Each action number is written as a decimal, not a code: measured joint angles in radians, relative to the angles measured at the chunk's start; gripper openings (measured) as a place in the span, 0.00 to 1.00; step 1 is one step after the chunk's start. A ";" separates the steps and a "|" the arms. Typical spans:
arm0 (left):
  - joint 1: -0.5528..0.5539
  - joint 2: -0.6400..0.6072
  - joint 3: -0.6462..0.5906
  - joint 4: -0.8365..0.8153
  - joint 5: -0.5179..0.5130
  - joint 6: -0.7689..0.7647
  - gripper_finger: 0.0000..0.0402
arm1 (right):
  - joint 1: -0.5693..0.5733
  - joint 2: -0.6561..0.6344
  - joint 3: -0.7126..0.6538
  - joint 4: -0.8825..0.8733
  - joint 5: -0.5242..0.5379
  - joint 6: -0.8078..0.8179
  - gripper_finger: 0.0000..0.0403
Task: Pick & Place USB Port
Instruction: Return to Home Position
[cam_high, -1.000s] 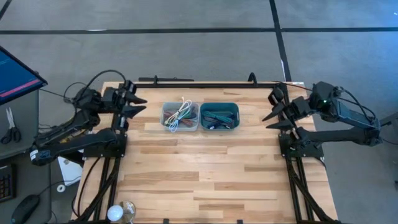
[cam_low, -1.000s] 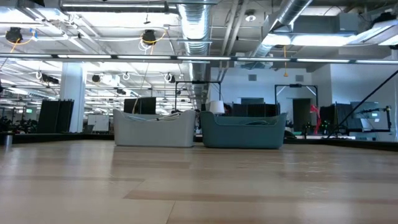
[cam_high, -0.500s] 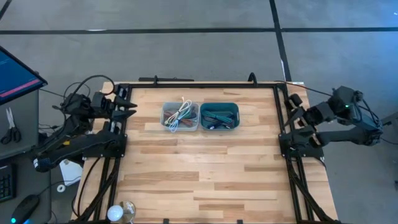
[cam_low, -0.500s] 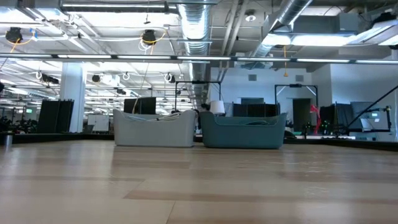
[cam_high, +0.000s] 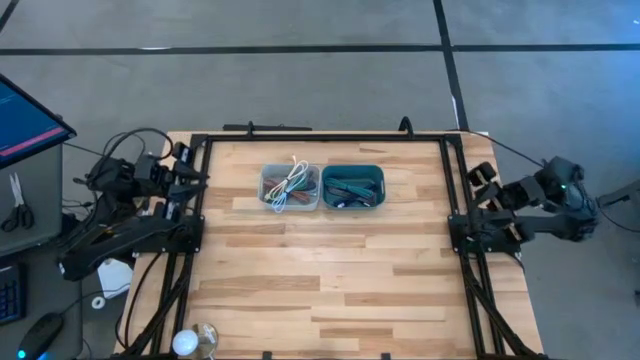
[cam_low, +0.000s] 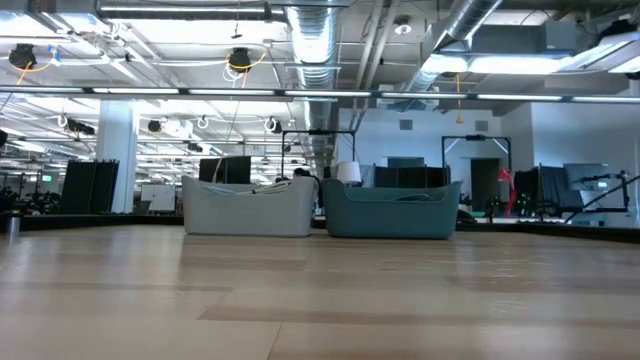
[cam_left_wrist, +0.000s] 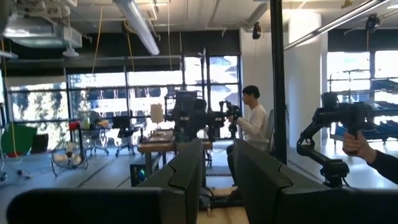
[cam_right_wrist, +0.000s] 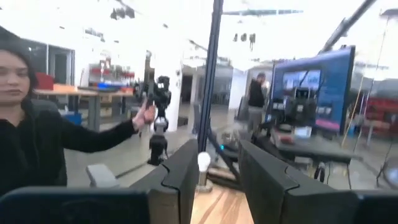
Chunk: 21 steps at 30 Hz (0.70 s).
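Note:
Two small bins stand side by side at the table's far middle. The clear bin (cam_high: 290, 187) holds white and coloured cables, and the teal bin (cam_high: 352, 187) holds dark cables. The low view shows the clear bin (cam_low: 247, 208) and the teal bin (cam_low: 388, 210) resting on their bases. I cannot pick out the USB port among the cables. My left gripper (cam_high: 192, 172) is drawn back over the table's left rail, open and holding nothing (cam_left_wrist: 217, 186). My right gripper (cam_high: 480, 182) is drawn back over the right rail, open and holding nothing (cam_right_wrist: 217, 186).
The wooden table (cam_high: 320, 280) has black frame rails along its left, right and far edges. A light bulb (cam_high: 190, 343) sits at the near left corner. A monitor and scissors (cam_high: 14, 205) lie off the table to the left. People show in the room beyond.
Both arms have drawn back from over the table and sunk a little. My left gripper went toward the left edge and my right gripper toward the right edge. Each now sits over its own rail. The bins have not moved.

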 joint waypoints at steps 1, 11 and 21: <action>0.000 -0.006 0.000 -0.016 0.000 0.000 0.23 | 0.000 -0.035 -0.021 0.004 0.000 0.003 0.27; -0.001 -0.038 0.000 -0.094 0.000 0.000 0.23 | 0.006 -0.090 -0.090 0.018 0.045 0.027 0.27; -0.003 -0.078 -0.001 -0.181 -0.014 0.001 0.23 | 0.008 -0.103 -0.102 0.029 0.044 0.030 0.27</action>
